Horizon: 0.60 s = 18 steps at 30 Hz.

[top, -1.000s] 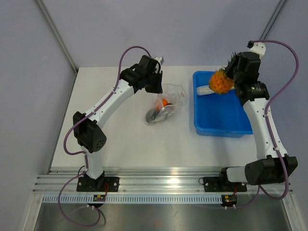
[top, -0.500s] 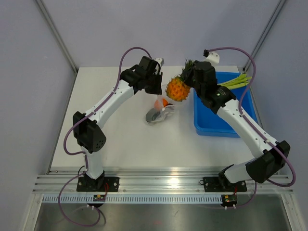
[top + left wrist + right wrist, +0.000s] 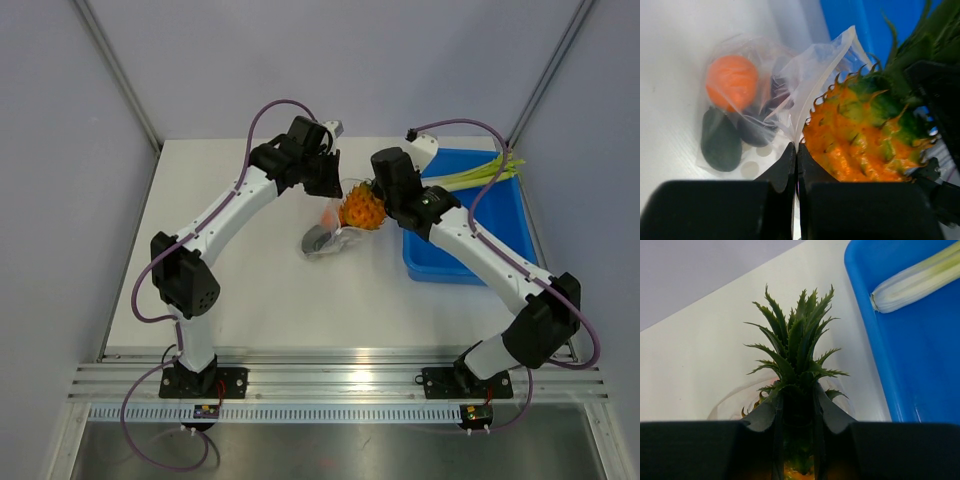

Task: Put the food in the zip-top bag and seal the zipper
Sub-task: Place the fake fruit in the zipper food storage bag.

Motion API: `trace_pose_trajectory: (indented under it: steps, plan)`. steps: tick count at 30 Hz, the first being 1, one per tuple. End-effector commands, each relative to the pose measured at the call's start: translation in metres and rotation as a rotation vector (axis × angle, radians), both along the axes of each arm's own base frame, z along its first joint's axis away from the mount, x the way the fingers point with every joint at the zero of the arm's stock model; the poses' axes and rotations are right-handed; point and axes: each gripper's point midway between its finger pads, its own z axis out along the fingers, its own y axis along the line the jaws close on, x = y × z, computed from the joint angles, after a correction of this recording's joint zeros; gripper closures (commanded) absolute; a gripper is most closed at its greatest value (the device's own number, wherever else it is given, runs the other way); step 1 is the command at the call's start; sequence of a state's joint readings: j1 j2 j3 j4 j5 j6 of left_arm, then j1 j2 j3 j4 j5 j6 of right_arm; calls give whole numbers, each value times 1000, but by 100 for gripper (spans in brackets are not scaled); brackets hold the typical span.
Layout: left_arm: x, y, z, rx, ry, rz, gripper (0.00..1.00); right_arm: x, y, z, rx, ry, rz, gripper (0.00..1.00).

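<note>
The clear zip-top bag (image 3: 338, 232) lies on the white table, holding a small orange piece (image 3: 732, 82) and dark round pieces (image 3: 720, 141). My left gripper (image 3: 796, 150) is shut on the bag's mouth edge (image 3: 812, 80) and holds it up. My right gripper (image 3: 796, 395) is shut on the green leaves (image 3: 796, 347) of the orange pineapple-like fruit (image 3: 361, 206) and holds it at the bag's mouth. In the left wrist view the fruit (image 3: 862, 137) sits right beside the raised bag edge. The zipper strip cannot be made out.
The blue plastic bin (image 3: 468, 240) stands right of the bag with a pale green celery-like stalk (image 3: 470, 175) inside; it also shows in the right wrist view (image 3: 920, 282). Metal rails run along the table's near edge.
My right arm has carried the pineapple-like fruit leftward from above the blue bin and lowered it to the bag's mouth. The left gripper has stayed on the bag edge.
</note>
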State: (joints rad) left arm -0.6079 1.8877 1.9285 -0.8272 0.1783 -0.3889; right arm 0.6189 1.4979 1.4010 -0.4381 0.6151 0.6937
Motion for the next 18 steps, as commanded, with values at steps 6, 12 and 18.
trace_pose_trajectory:
  steps: [6, 12, 18]
  plan:
    - [1, -15, 46, -180, -37, -19, 100, -24, 21, 3, -14, -21, -63, 100]
    - [0, -16, 49, -190, -35, -17, 100, -29, 36, -17, -19, -1, -59, 100]
    - [-7, -13, 55, -199, -38, -24, 100, -17, 31, -23, -89, -10, -123, 100]
